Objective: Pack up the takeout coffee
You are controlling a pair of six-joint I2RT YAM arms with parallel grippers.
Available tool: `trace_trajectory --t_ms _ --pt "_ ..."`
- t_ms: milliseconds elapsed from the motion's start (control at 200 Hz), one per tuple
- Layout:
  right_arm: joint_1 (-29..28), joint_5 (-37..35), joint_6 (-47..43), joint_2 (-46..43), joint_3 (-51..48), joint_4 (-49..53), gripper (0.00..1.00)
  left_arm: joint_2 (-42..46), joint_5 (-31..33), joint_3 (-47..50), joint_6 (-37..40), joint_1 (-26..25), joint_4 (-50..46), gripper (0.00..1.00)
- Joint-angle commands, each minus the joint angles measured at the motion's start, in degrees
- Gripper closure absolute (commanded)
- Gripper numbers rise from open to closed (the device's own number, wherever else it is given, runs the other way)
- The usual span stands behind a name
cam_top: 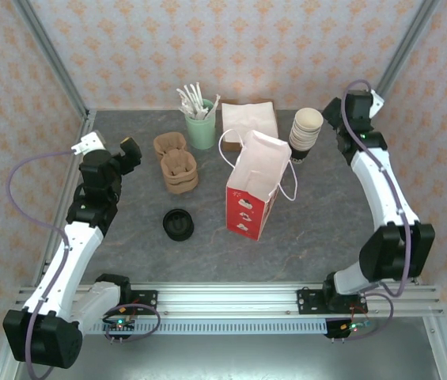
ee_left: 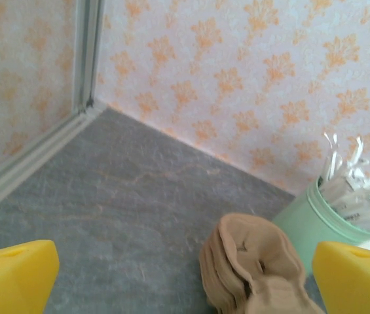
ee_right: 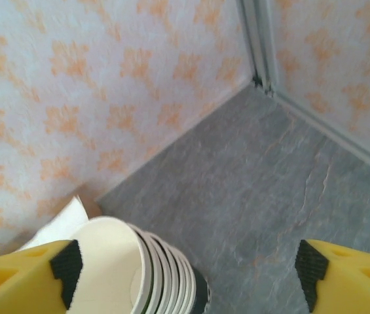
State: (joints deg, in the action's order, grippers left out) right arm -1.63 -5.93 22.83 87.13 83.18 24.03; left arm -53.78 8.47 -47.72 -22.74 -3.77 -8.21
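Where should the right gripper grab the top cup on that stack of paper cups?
Pinch the top cup by its rim, probably one finger inside the open mouth and one outside, coming down from above. It sits nested in the stack, so its walls are buried and only the rim stands clear. The right gripper is open near it.

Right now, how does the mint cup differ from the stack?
The mint cup is one pale green cup; the stack is several nested cups, dark outside, cream inside. The mint cup holds white stirrers; the stack's top cup looks empty. The mint cup stands left of the bag, the stack right of it. Both stand near the back wall.
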Motion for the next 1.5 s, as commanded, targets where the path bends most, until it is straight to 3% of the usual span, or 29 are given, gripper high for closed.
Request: trace_trajectory --t_ms 0,230,886,1246,1496 --pt "-0.2 4.3 4.7 4.7 5.1 11.7 0.19 0.5 -4.4 -3.2 -3.6 -0.4 -13.5 0.00" --pt "-0.3 7.5 4.7 12.0 13.1 16.7 0.33 0.9 -8.2 -5.2 -2.3 -0.3 -19.6 0.00" --pt "-1.8 10.6 1.4 20.7 25.1 23.0 0.58 1.7 -9.9 -5.0 -1.3 -0.3 -20.9 0.00" --pt "-2.1 10.3 0.8 21.8 26.4 23.8 0.70 2.2 -10.6 -5.1 -1.3 -0.4 -21.3 0.00" --pt "-2.3 10.3 0.2 21.6 26.6 23.7 0.87 2.5 -11.7 -5.6 -1.3 -0.4 -21.9 0.00"
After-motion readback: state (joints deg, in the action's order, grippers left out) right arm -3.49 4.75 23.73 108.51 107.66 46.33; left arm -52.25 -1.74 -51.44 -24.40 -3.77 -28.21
